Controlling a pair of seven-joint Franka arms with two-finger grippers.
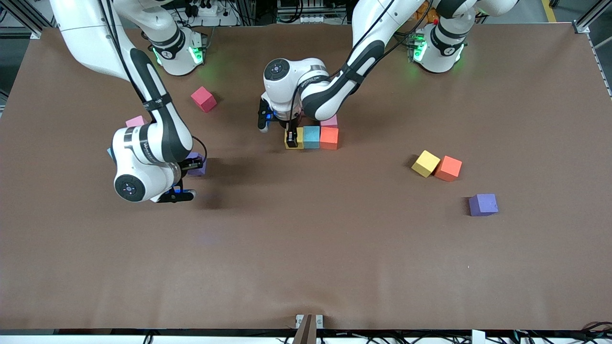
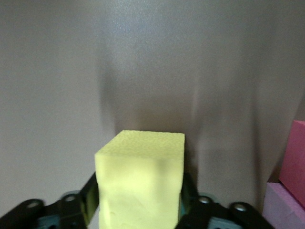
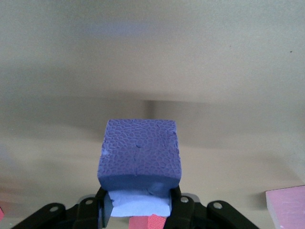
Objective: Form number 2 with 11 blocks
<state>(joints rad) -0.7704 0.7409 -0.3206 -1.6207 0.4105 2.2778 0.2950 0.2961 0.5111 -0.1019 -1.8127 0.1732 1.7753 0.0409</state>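
A: Item one, the row under construction?

B: Yellow block, blue block and orange block sit side by side mid-table, touching, with a pink block just farther from the front camera against the orange one. Likely the start of the number 2.

A: Left gripper?

B: Down on the yellow block at the row's end toward the right arm. Its fingers flank the block; they have let go. It is opening, with the block set against the blue one.

A: Right gripper?

B: Clamped on a purple block, probably the next piece.

A: Loose stock?

B: Red block and a second pink block toward the right arm's end; a yellow block touching an orange block, and another purple block, toward the left arm's end. Most of the figure remains unbuilt.
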